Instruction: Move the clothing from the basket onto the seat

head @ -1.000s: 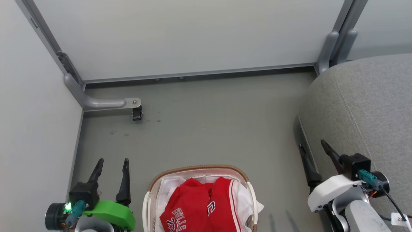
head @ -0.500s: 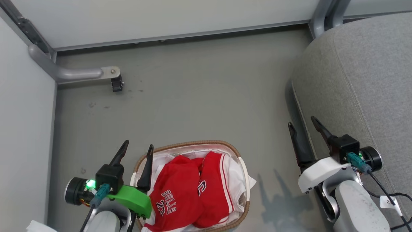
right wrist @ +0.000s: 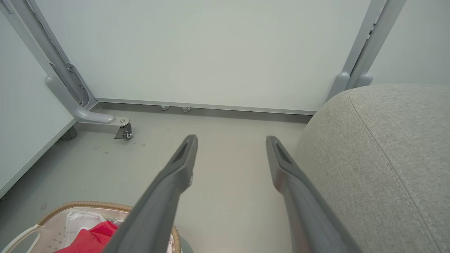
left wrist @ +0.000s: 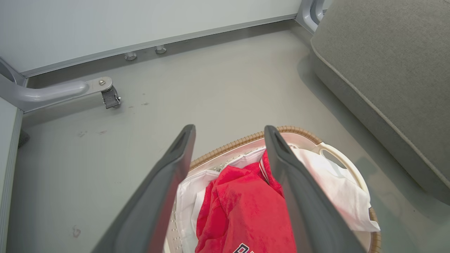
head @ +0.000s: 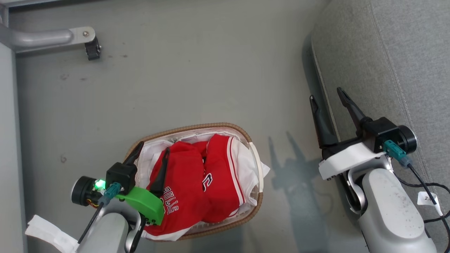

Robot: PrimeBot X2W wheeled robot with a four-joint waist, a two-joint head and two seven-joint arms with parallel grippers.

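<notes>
The clothing (head: 197, 182), red with white trim and lettering, lies bunched in the white basket (head: 197, 127) with its brown woven rim, on the floor. My left gripper (head: 154, 147) hangs open over the basket's left part, one finger above the rim and one above the red fabric, holding nothing. In the left wrist view its fingers (left wrist: 229, 128) frame the clothing (left wrist: 242, 207) and the basket rim (left wrist: 242, 142). My right gripper (head: 325, 93) stands open and empty at the front edge of the grey seat (head: 386, 52). In the right wrist view it (right wrist: 232, 138) sits beside the seat (right wrist: 379, 147).
A white liner (head: 258, 168) spills over the basket's right side. A grey metal leg with a castor (head: 92, 51) juts from the far left wall panels. Bare grey floor (head: 211, 70) lies between basket and seat. A cable with a tag (head: 427, 198) trails by my right arm.
The head camera has tilted down, shifting the whole picture. My left gripper has moved right from beside the basket to over its left part. The right gripper stays by the seat's edge.
</notes>
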